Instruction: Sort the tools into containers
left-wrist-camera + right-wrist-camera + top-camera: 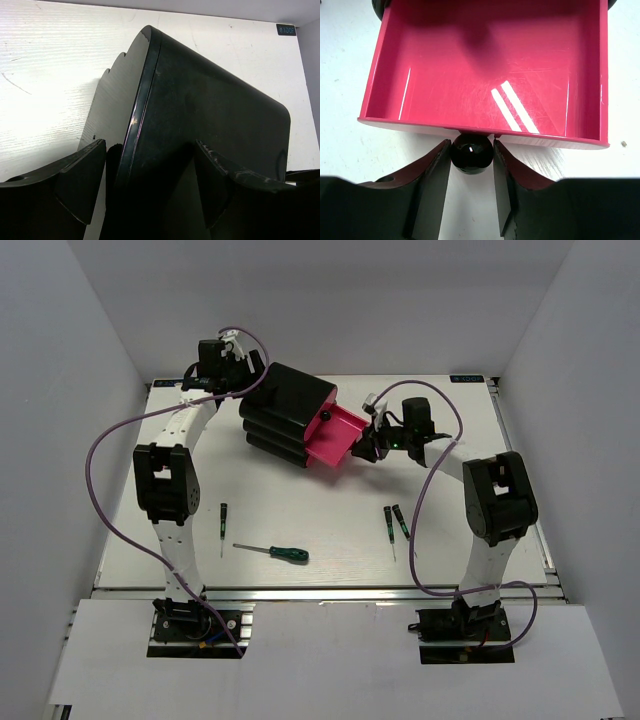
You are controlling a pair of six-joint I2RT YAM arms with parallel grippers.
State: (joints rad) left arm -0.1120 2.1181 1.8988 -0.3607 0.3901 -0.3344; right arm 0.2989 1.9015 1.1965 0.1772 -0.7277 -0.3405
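The black box [288, 408] stands tilted at the back middle, and it fills the left wrist view [210, 115]. Its middle pink drawer [335, 432] is pulled out and empty [485, 75]. My right gripper [369, 446] is opening around the drawer's black knob [472, 156], one finger on each side. My left gripper [247, 378] is open, its fingers [82, 180] astride the box's back top edge. A green-handled screwdriver [278, 553] lies at the front. One black precision screwdriver [222, 523] lies to the left and two [395, 521] to the right. No wrench shows.
The tools lie loose on the white table [320, 500] between the two arms. Purple cables [110, 440] loop beside each arm. White walls close in the table on the left, right and back.
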